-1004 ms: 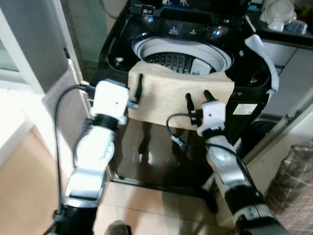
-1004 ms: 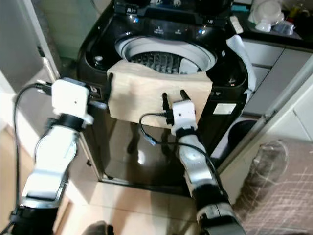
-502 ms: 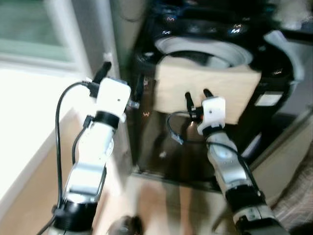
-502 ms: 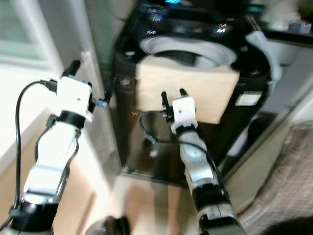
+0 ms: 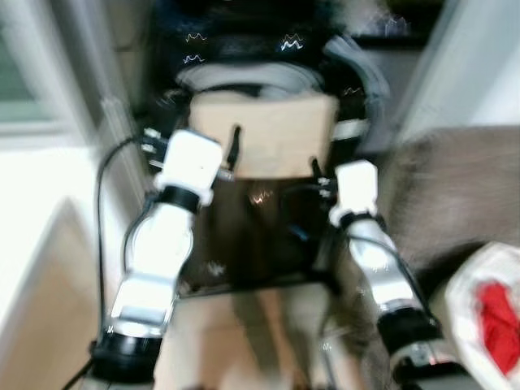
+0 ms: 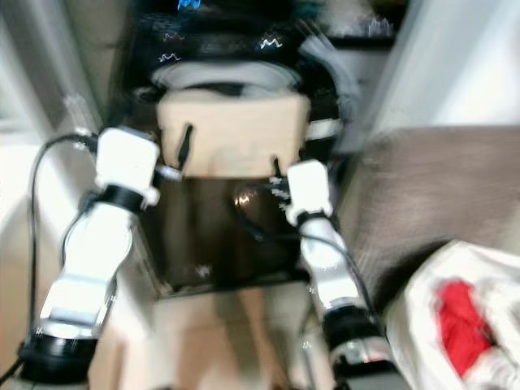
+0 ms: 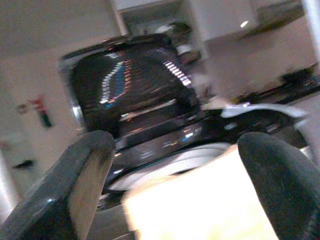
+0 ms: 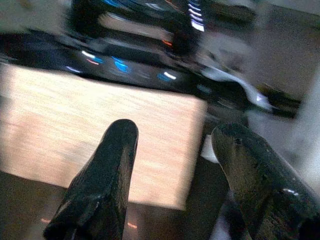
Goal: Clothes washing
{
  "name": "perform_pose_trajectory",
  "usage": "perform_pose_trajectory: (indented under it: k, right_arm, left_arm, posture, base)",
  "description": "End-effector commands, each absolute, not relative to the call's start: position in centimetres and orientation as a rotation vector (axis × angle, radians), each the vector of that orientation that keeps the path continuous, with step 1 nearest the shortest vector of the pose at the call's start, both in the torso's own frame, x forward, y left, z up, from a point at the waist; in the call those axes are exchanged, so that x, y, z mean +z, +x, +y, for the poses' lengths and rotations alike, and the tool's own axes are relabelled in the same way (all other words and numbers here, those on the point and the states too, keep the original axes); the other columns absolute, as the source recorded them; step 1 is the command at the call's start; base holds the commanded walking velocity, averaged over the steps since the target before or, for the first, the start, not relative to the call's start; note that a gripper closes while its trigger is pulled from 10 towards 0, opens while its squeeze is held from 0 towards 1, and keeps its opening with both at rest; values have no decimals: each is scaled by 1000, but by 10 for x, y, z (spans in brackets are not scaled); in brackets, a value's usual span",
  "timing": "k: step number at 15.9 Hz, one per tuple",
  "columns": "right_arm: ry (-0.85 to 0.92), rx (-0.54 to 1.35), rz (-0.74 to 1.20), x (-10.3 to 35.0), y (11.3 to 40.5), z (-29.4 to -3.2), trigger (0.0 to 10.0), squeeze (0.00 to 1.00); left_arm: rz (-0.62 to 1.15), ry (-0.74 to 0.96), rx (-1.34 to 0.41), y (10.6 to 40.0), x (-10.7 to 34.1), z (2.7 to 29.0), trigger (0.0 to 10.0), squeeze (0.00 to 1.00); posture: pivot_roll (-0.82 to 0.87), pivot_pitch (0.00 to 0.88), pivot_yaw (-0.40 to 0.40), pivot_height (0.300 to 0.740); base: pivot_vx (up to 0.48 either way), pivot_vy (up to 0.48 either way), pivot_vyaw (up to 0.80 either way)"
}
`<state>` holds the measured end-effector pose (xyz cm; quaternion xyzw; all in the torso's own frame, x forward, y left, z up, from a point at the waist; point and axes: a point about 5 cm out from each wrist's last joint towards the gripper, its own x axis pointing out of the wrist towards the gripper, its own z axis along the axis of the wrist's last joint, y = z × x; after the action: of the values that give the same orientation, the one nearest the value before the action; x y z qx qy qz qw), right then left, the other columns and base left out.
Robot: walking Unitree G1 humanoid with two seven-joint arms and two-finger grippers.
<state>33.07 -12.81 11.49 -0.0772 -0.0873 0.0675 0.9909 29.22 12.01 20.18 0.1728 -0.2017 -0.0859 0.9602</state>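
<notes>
Cloth: a beige cloth [image 5: 264, 134] hangs over the near rim of the washing machine, draped down its front; its top edge sits at the drum opening.
Washing machine: a black top-loading washing machine [image 5: 252, 219] stands straight ahead, with its lid [image 7: 130, 85] raised at the far side and a pale ring [image 5: 248, 77] around the drum opening.
Writing: blue-white lights glow on the control panel [image 6: 219, 41] at the far edge; the views are blurred and no brand, label or lettering can be read.
Left gripper: the left gripper [image 7: 175, 195] is raised in front of the cloth's left part, fingers spread wide with nothing between them; in the left wrist view the cloth lies beyond the gap, apart from the fingers.
Right gripper: the right gripper [image 8: 175, 165] is raised near the cloth's lower right corner, fingers parted and holding nothing; whether a fingertip touches the cloth cannot be told.
Right side: a brown-grey surface [image 5: 455, 195] lies just right of the machine; nearer, at the right edge, a white bag [image 6: 467, 325] holds something red [image 6: 459, 325].
Left side: a pale wall or frame [image 5: 49, 122] runs along the left of the machine.
Floor: light tiles [image 5: 236, 341] lie in front of the machine, between the two arms.
In the way: both arms stand between the camera and the machine's dark front.
</notes>
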Motion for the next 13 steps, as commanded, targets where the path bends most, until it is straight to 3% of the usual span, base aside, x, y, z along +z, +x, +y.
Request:
perform_pose_trajectory:
  k: [1,5,7,13]
  right_arm:
    - [-127,113,-146,116,336,-132,10000,0]
    - [-153,122,-193,114,312,-144,10000,0]
    - [-188,127,-178,106,301,-151,10000,0]
    - [-169,71,-166,108,299,-161,10000,0]
  left_arm:
    - [-311,318,-140,295,183,134,10000,0]
    - [18,102,-9,270,117,180,10000,0]
    - [158,48,-34,256,92,181,10000,0]
    - [-43,156,-194,265,120,168,10000,0]
  posture:
    - [78,30,-10,740]
    - [59,24,-18,740]
    - [45,23,-17,740]
    - [27,7,-15,740]
  base:
    - [0,0,-569]
    - [0,0,-583]
    - [0,0,-625]
    - [0,0,-626]
